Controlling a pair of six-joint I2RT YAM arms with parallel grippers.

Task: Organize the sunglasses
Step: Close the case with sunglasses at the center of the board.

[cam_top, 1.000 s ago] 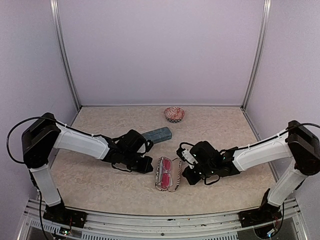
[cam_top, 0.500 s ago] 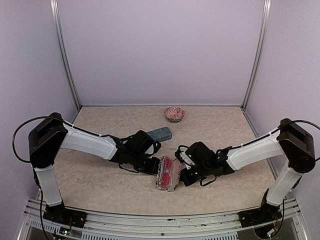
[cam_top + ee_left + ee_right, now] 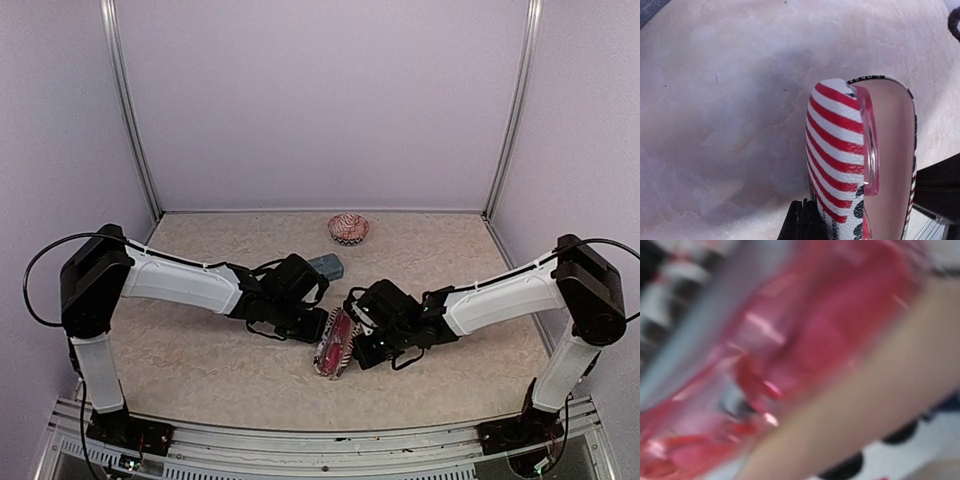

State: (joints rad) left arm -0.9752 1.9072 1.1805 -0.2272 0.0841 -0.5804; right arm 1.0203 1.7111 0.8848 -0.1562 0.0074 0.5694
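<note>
**Operator:** Which step is in hand?

**Technician:** Stowing the pink-red sunglasses [image 3: 338, 335] in the patterned pouch [image 3: 835, 150]. The pouch stands tipped up on its edge on the table [image 3: 200, 370], about midway along the near edge and a little in from it. The sunglasses sit inside the pouch, against its pale pink lining. The left wrist view shows a clear pink lens rim beside the red-and-white striped outer face.

**Operator:** State of the grippers?

**Technician:** The left gripper [image 3: 318, 326] has its jaws together, with its tip at the pouch's left side. The right gripper [image 3: 358, 338] also has its jaws together, with its tip at the pouch's right side. The right wrist view is a blur of pink frame, so contact there cannot be confirmed. In my judgement neither gripper holds anything, and both press the pouch from opposite sides.

**Operator:** What does the next move call for?

**Technician:** Probably closing the pouch's two sides over the frame. This calls for even, light inward pressure from both tips. Uneven pressure could topple the pouch or let the sunglasses slip out of the open side.

**Operator:** Anything else nearby?

**Technician:** The blue-teal case [image 3: 326, 265] lies behind the left gripper, toward the table's centre. A second pair cannot be identified in any view.
</note>
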